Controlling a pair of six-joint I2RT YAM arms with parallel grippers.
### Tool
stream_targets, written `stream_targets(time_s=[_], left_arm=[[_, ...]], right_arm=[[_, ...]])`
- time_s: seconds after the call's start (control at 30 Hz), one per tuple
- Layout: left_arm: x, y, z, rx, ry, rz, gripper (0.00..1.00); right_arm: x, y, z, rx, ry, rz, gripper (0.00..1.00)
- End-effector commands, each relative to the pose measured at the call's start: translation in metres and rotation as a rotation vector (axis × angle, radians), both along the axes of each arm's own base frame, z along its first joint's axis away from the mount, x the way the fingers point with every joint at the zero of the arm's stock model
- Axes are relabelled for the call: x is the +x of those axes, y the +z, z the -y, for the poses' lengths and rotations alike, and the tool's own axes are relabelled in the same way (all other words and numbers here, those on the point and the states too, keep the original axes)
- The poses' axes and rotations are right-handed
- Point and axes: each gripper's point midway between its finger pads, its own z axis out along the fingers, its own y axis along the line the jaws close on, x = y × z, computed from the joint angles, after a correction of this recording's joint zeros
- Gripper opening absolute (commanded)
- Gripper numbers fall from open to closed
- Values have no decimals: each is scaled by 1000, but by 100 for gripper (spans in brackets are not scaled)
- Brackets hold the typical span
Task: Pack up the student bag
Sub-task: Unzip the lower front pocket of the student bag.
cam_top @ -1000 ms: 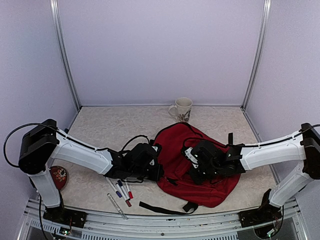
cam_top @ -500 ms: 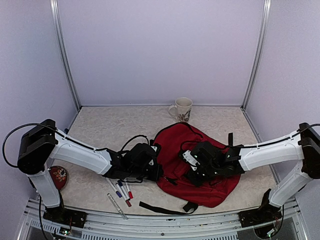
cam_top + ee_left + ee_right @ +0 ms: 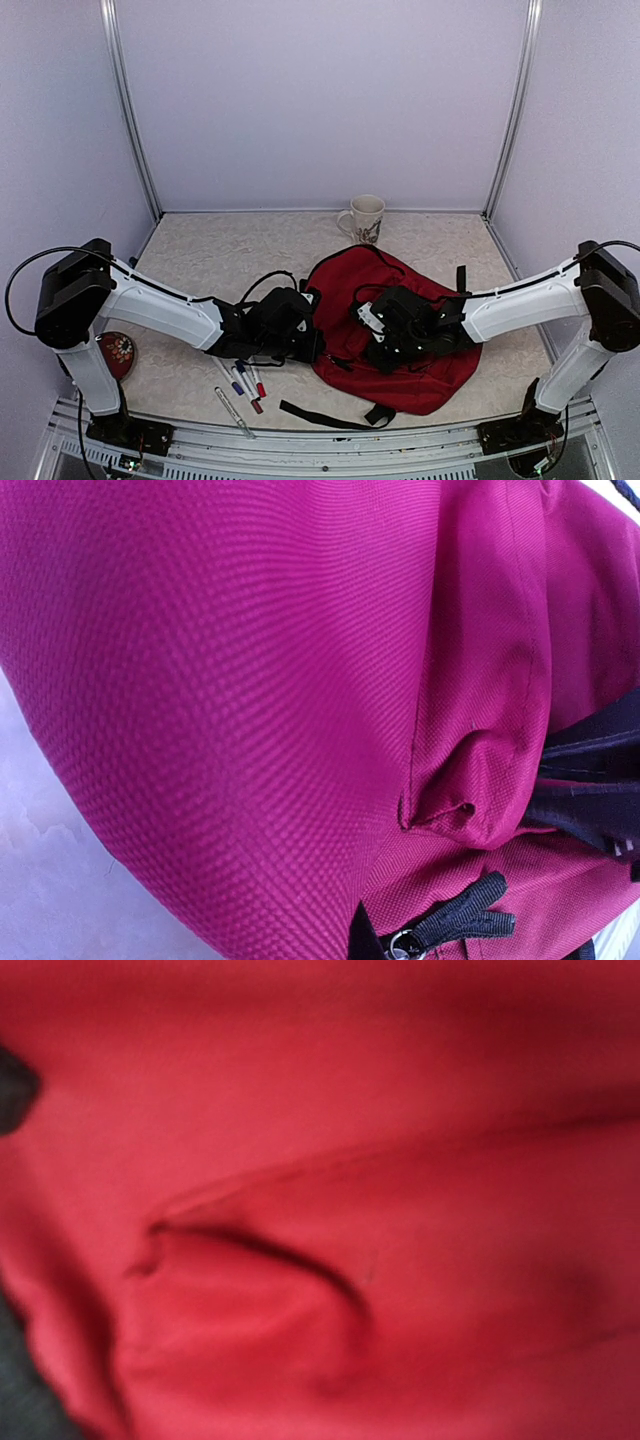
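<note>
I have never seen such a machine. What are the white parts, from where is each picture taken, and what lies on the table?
The white parts are a robot's left arm and right arm. The wide picture looks from above and behind them. The left gripper is at the edge of the student bag, a red backpack; the right gripper is at its middle. The other two come from wrist cameras, so close that mostly red fabric shows; whether anything is gripped cannot be told. A mug and markers lie nearby.
</note>
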Motion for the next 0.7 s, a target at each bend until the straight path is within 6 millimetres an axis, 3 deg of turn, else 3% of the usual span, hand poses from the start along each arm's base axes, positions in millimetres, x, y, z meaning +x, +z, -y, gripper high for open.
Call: stream_targets(time_s=[0.0,0.07,0.37,0.67], left_arm=[[3,13,-7,0,11,37,0],[3,13,-8,3,14,40,0],[4,16,-9,1,18,51,0],[6,14,-15,20,27,53,0]], right_arm=[[24,-1,20,-89,-165,84,6],[26,4,29,-103,-197,95,0],[33,26,50,-119,-269,136,0],[59,35,99,-164,-400,141,0]])
